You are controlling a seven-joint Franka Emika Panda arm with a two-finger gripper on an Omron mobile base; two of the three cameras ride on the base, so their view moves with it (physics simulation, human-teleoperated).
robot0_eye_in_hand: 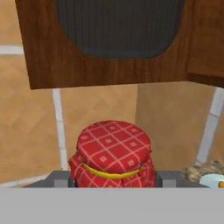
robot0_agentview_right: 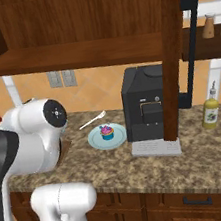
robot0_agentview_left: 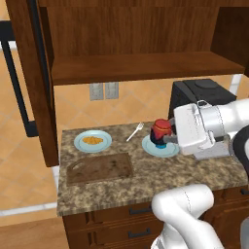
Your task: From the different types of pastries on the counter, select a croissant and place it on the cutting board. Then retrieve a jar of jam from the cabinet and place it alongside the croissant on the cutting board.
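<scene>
The jar of jam [robot0_agentview_left: 161,131] is pinched between the two fingers of the gripper [robot0_agentview_left: 168,140] and is carried in the air in front of the counter [robot0_agentview_left: 146,182]. In the hand view the jar [robot0_eye_in_hand: 113,154] is seen with its red checked cloth lid, tied with a yellow band, and a dark fingertip [robot0_eye_in_hand: 61,179] is pressed against each side of it. In the left base view the jar appears in front of a round light-blue plate [robot0_agentview_left: 160,147], which lies below and well beyond the gripper; in the right base view this plate [robot0_agentview_right: 107,136] is shown to carry the pink-frosted cupcake [robot0_agentview_right: 106,132]. A white fork [robot0_agentview_left: 135,132] lies at the back of the counter, well beyond the gripper, on the side away from the arm. Farther out the same way, the cutting board [robot0_agentview_left: 99,168] is found bare, well apart from the jar. The croissant [robot0_agentview_left: 92,140] rests on a second plate [robot0_agentview_left: 92,141], just behind the board. The cabinet [robot0_agentview_left: 141,65] shelf is above the gripper, and a black coffee machine [robot0_agentview_left: 199,95] stands behind it.
</scene>
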